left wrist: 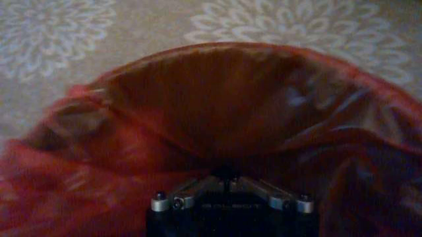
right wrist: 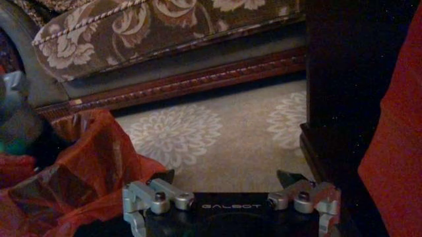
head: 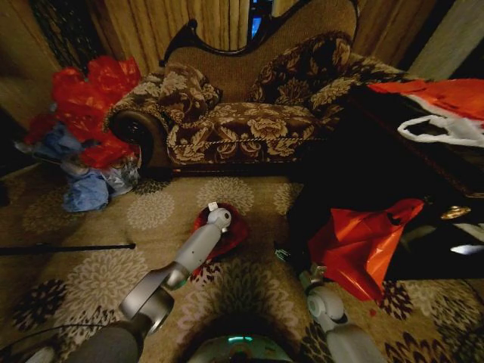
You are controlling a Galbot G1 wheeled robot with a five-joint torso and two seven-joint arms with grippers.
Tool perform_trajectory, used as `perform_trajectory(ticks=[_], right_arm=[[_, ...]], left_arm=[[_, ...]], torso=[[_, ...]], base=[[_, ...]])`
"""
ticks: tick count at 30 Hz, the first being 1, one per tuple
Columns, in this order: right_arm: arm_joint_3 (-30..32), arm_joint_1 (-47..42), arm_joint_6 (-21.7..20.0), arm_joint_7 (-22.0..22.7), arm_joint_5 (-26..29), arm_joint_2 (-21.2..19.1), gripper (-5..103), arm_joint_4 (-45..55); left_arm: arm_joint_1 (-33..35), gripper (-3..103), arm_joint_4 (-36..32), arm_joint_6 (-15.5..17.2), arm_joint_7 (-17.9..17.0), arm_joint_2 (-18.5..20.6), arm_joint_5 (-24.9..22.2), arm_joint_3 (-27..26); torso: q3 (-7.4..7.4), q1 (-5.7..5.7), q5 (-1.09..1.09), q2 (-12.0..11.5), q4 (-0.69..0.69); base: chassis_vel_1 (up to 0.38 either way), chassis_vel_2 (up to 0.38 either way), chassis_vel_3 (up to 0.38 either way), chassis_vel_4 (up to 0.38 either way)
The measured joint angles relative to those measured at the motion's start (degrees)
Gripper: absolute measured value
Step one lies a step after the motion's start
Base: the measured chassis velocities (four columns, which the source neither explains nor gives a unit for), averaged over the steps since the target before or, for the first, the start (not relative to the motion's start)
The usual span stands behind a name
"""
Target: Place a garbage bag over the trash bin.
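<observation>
Left jaws pinch the garbage bag; right jaws wide, beside it.

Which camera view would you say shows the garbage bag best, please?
The left wrist view: the garbage bag gapes open just beyond the left gripper. The head view shows it small behind the left arm; the right wrist view catches one crinkled side.

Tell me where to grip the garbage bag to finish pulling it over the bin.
Probably the loose, crumpled rim of the garbage bag, from above and outside; its far edge already arcs open and taut. The left gripper sits at the near rim.
</observation>
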Motion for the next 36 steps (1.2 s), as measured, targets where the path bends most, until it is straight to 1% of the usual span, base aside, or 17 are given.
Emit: perform_trajectory(ticks=[2,4,5,7,8,9,13,19,21,29,34,36], right_arm=[[-0.33,0.07,0.0,-0.21,-0.05,0.0,100,-0.17],[-0.42,0.08,0.0,-0.24,-0.1,0.0,100,-0.2],[-0.51,0.07,0.0,-0.25,-0.22,0.05,100,-0.21],[-0.53,0.04,0.0,-0.25,-0.28,0.08,100,-0.18],[-0.58,-0.09,-0.01,-0.25,-0.34,0.07,100,0.09],[-0.58,-0.09,-0.01,-0.25,-0.34,0.07,100,0.09],[-0.67,-0.4,-0.06,-0.24,-0.46,-0.29,100,0.9],[-0.67,-0.54,-0.13,-0.21,-0.48,-0.73,100,1.53],[-0.69,-0.6,-0.16,-0.17,-0.47,-0.86,100,1.88],[-1.07,-1.32,-0.48,0.04,-0.47,-1.09,100,3.35],[-1.3,-1.32,-0.71,0.29,-0.45,-1.28,100,4.03],[-1.45,-1.24,-0.93,0.44,-0.36,-1.43,100,4.57]], left_arm=[[-1.61,0,3.13,-0.75,2.19,-1.92,1.54,0.06],[-2.12,0,4.26,-1.02,2.76,-2.65,2.12,0.05],[-3.22,0,6.92,-1.64,3.88,-4.17,3.24,-0.05],[-3.6,0,7.98,-1.9,4.39,-4.7,3.73,-0.08],[-4.25,0,10.01,-2.38,5.66,-5.56,4.84,-0.16],[-4.25,0,10.01,-2.38,5.66,-5.56,4.84,-0.16],[-4.6,0,12.98,-2.94,8.17,-6.64,6.52,-0.78],[-4.15,0,15.4,-3.06,9.05,-7.49,6.87,-1.76],[-3.67,0,16.84,-3.52,9.78,-7.65,7.82,-2.48],[-2.43,0,18.46,-4.2,11.95,-7.62,8.84,-3.69],[-1.54,0,17.98,-4.1,11.6,-7.58,8.86,-4.56],[-0.62,0,15.82,-3.86,10.92,-7.35,8.86,-4.76]], torso=[[0.0,0.0,0.0,0.0,0.02],[0.0,0.0,0.0,0.0,0.02],[0.0,0.0,0.0,0.0,0.0],[0.0,0.0,0.0,0.0,-0.01],[0.0,0.0,0.0,0.0,-0.01],[0.0,0.0,0.0,0.0,-0.01],[0.0,0.0,-0.01,0.0,0.02],[0.0,0.0,-0.01,0.0,0.0],[0.0,0.0,-0.01,0.0,0.01],[0.0,0.0,-0.01,0.02,0.01],[0.0,0.0,-0.01,0.01,0.01],[0.0,0.0,-0.01,0.02,0.0]], base=[[0.0,0.0,0.0,0.0],[0.0,0.0,0.0,0.0],[0.0,0.0,0.0,0.0],[0.0,0.0,0.0,0.0],[0.0,0.0,0.0,0.0],[0.0,0.0,0.0,0.0],[0.0,0.0,0.0,0.0],[0.0,0.0,0.0,0.0],[0.0,0.0,0.0,0.0],[0.0,0.0,0.0,0.0],[0.0,0.0,0.0,0.0],[0.0,0.0,0.0,0.0]])
